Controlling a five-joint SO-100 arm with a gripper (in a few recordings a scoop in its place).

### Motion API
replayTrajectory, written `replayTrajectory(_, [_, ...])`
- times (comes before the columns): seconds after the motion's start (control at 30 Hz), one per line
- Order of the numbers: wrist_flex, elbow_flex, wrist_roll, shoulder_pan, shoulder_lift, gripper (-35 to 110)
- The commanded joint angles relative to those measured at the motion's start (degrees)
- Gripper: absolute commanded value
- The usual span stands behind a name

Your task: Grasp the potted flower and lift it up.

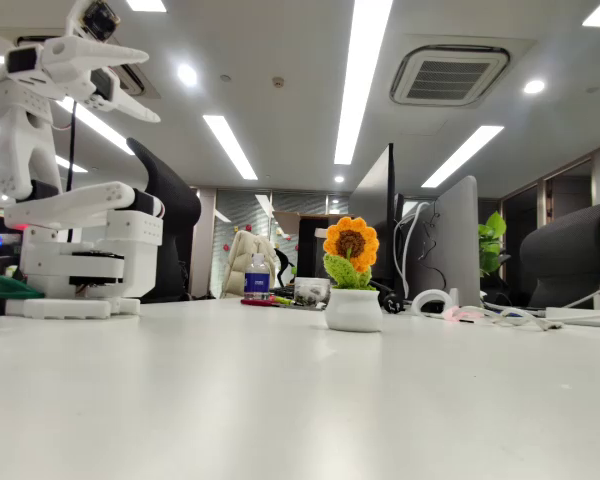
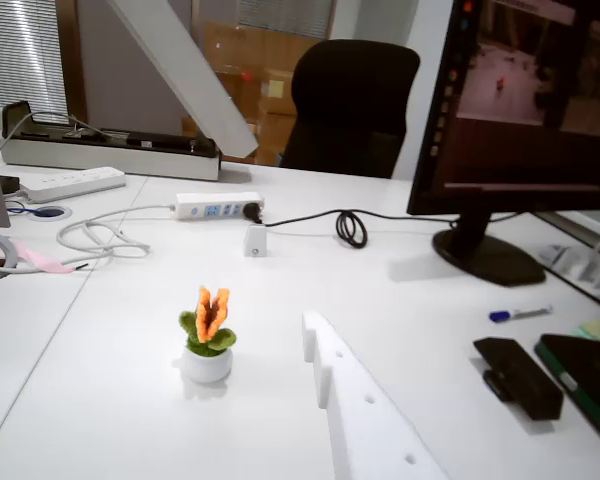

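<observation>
The potted flower (image 1: 352, 275) stands upright on the white table (image 1: 280, 400), an orange crocheted sunflower with a brown centre and green leaves in a rounded white pot. In the wrist view the potted flower (image 2: 208, 335) sits left of centre, edge-on. My white arm is folded up at the far left of the fixed view, with the gripper (image 1: 148, 85) raised high, well left of and above the flower. The gripper (image 2: 278, 235) is open. One of its fingers (image 2: 180, 70) reaches in from the top and the other from the bottom, with nothing between them.
A monitor (image 1: 450, 240), a large-leaved green plant (image 1: 492, 240) and a water bottle (image 1: 257, 275) stand behind the flower. The wrist view holds a power strip (image 2: 218, 206), a coiled cable (image 2: 350, 226), a monitor (image 2: 540, 100), a pen (image 2: 518, 314) and dark devices (image 2: 517, 375).
</observation>
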Motion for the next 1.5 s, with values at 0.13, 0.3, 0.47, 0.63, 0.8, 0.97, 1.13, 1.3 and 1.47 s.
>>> replayTrajectory(0.13, [-0.3,3.1,-5.6,0.2,0.7,67])
replayTrajectory(0.3, [-3.8,5.4,-1.9,0.2,0.5,67])
replayTrajectory(0.47, [-4.6,7.2,-2.2,0.1,-1.3,67])
replayTrajectory(0.63, [-4.1,9.3,-2.3,0.1,-2.9,67])
replayTrajectory(0.8, [-4.0,11.0,-2.1,0.0,-5.3,67])
replayTrajectory(0.97, [-3.9,11.6,-2.0,0.2,-9.0,67])
replayTrajectory(1.13, [-5.4,13.5,-2.0,-0.3,-11.7,67])
replayTrajectory(1.3, [-7.7,14.3,-2.0,-1.2,-15.7,67])
replayTrajectory(1.47, [-10.7,14.3,-1.7,-2.5,-21.0,67])
